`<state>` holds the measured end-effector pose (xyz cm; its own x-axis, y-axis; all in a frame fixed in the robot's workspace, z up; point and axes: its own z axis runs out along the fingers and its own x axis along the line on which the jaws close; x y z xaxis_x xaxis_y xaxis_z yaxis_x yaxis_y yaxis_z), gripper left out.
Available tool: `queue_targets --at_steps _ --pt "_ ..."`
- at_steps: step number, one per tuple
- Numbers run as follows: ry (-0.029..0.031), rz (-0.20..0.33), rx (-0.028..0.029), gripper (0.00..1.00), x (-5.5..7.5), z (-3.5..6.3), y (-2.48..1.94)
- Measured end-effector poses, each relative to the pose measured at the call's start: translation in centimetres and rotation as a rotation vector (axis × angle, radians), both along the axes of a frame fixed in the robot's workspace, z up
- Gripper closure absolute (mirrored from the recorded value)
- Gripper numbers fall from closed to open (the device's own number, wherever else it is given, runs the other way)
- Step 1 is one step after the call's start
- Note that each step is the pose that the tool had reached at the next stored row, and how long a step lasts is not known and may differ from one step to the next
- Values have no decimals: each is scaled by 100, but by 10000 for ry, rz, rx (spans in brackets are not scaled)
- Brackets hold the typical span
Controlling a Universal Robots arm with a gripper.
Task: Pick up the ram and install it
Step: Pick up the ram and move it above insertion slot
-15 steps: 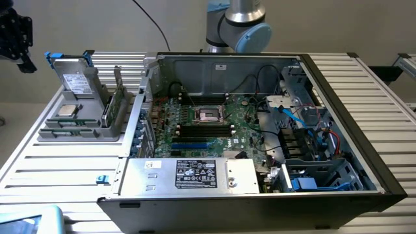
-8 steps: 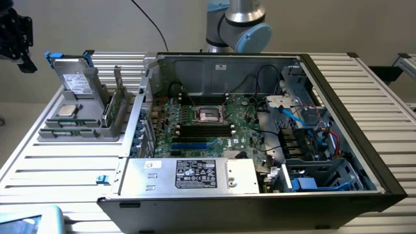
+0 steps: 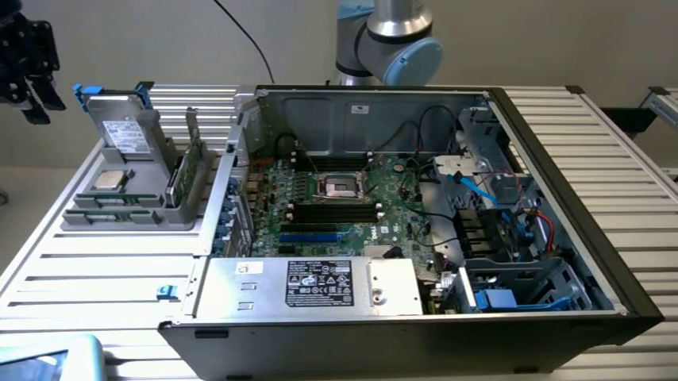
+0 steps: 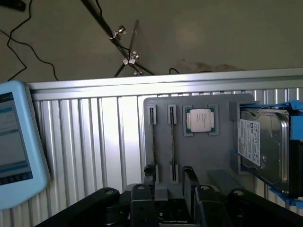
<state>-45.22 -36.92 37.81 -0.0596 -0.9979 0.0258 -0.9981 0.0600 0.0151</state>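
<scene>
Above the ram (image 4: 171, 142), jaws parted.

An open computer case (image 3: 366, 107) lies on a slatted metal table (image 3: 95, 270), its green motherboard (image 3: 408, 226) facing up. Near the middle of the board sits a square processor socket (image 3: 341, 186), with long black slots (image 3: 333, 210) just in front of it. A silver power supply (image 3: 307, 286) with a black label fills the case's near corner. On the exterior view's left, beside the case, stands a grey holder (image 3: 117, 214). A square silver processor chip (image 3: 110, 179) rests in one of its recesses, and a hard drive (image 3: 127, 131) stands upright behind the chip in blue brackets. A light blue screen device (image 4: 19, 146) lies at the table's edge.
</scene>
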Motion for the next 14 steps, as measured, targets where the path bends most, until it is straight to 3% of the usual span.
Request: queue_targets --at_steps 3,7,14 --pt "-18 1 -2 51 1 -29 -1" --pt "-19 -1 -5 51 29 -100 -12" --pt "-19 0 -4 51 135 -228 -112"
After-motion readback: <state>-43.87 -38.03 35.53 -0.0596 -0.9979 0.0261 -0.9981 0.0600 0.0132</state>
